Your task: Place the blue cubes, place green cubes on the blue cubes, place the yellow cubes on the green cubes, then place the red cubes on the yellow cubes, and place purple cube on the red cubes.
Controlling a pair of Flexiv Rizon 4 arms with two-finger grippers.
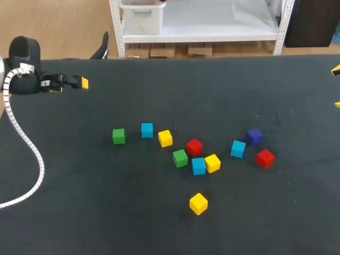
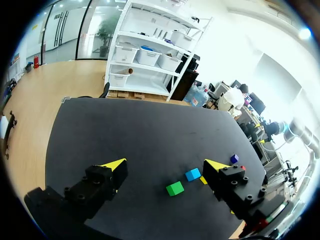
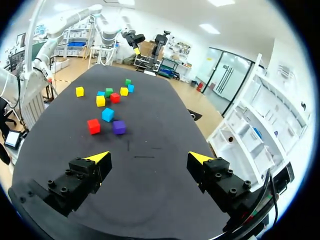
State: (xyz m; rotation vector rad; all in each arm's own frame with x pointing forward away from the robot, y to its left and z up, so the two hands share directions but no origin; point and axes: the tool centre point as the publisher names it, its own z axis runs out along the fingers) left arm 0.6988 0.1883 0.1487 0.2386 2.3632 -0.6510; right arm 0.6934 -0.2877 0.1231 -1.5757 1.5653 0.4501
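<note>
Right gripper [image 3: 148, 158] gapes, nearly cut off in head view

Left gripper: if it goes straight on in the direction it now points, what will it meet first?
Most likely the bare table top, not a cube. The left gripper is open; the green cube and a blue cube seem to lie under its line. Depth is unclear.

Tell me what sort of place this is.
Probably a robotics lab bench: a black table, loose toy cubes such as the purple cube and a green cube, and a cabled robot arm reaching in from the side.
</note>
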